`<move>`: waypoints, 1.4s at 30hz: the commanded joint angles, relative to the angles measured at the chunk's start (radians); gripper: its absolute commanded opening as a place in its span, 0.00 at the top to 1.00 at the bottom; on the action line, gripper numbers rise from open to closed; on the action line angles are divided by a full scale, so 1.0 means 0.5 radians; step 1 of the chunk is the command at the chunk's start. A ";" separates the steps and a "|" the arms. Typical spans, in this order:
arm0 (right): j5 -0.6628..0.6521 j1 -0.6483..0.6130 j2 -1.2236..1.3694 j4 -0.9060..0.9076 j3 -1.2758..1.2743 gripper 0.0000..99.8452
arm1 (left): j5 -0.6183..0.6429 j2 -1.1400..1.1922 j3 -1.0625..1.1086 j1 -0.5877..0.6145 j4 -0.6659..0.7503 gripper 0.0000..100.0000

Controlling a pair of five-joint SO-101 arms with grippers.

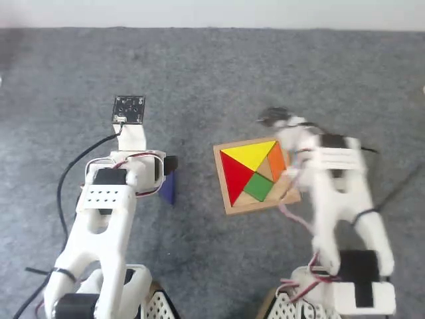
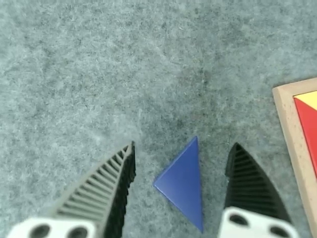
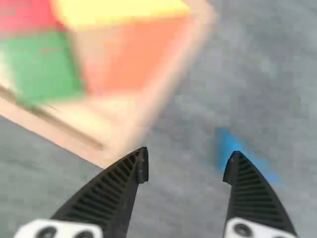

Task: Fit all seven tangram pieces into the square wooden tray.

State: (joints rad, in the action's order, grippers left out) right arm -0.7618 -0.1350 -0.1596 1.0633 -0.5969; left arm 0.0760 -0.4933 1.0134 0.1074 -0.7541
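The square wooden tray [image 1: 230,205] lies right of the table's centre. It holds a yellow triangle [image 1: 251,155], a red triangle [image 1: 234,176], a green piece [image 1: 257,187] and an orange piece [image 1: 276,159]. A dark blue triangle [image 2: 183,186] lies flat on the mat left of the tray. My left gripper [image 2: 181,171] stands open just above it, one finger on each side. My right arm [image 1: 332,166] hangs over the tray's right edge. Its gripper [image 3: 188,163] is open above the mat beside a tray corner [image 3: 124,144], with a light blue piece [image 3: 237,153] close to one finger.
Grey carpet-like mat [image 1: 199,80] covers the table. A small black square camera board sits on the left arm. A black cable [image 1: 70,176] trails along the left arm's outer side.
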 commanded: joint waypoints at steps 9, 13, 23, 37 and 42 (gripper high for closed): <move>0.703 -0.146 -0.044 0.081 0.147 0.73 | 0.043 -0.074 -0.133 0.021 -0.252 0.71; 0.540 0.275 -0.044 0.127 0.144 0.73 | 0.015 -0.071 -0.069 -0.009 -0.331 0.71; -0.187 0.790 -0.008 -0.253 0.144 0.73 | -0.138 -0.071 0.054 0.058 -0.206 0.71; -0.420 0.855 0.173 -0.422 0.138 0.73 | -0.163 0.006 0.087 0.043 -0.196 0.71; -0.144 0.852 -0.041 -0.183 0.129 0.73 | -0.242 0.466 -0.106 0.043 -0.203 0.71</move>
State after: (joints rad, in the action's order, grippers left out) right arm -0.9014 0.3038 -0.0859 0.8991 -0.5754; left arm -0.0330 -0.3721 1.0472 0.1335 -0.8646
